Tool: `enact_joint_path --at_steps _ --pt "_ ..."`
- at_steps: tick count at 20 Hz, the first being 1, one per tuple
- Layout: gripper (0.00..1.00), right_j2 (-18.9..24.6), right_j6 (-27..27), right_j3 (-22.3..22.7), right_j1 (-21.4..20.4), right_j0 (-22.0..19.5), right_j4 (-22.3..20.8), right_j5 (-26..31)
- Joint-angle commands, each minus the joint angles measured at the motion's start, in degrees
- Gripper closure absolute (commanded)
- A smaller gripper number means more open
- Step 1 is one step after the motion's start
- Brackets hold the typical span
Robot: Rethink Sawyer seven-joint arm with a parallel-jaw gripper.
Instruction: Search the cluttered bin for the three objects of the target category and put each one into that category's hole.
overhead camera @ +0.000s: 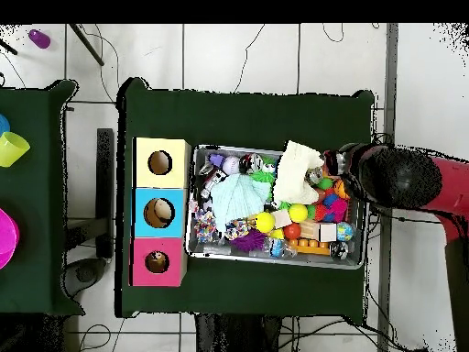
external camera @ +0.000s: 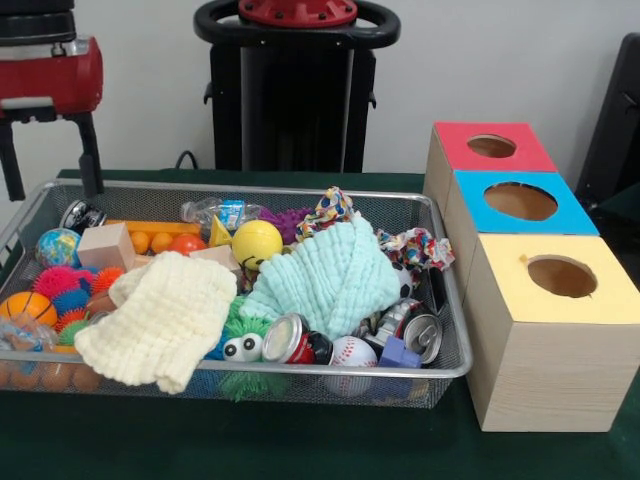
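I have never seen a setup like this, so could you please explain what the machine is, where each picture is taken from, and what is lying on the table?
The red and black machine is a robot arm. One picture looks across the table toward it; the other looks straight down from above, where the arm reaches in from the right.

On the green table sits a wire basket crammed with odds and ends: a cream cloth, a mint cloth, a yellow ball, a baseball, drink cans, a wooden block and spiky rubber toys.

Beside the basket stand three wooden boxes, each with a round hole on top: a pink box, a blue box and a yellow box.

The arm hangs over one end of the basket. Its gripping end is wide open, and nothing visibly hangs from it.
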Motion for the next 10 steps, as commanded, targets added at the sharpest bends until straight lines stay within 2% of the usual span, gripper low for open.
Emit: enact_joint_path --at_steps 1,5,10 --pt "0.00 -3.63 0.80 9.59 -4.06 4.29 -1.64 3.71" --pt "0.00 -8.88 11.59 15.14 -7.03 7.99 -1.15 -0.34" --pt "0.00 -15.29 19.77 18.22 -7.10 12.14 -0.05 -4.10"
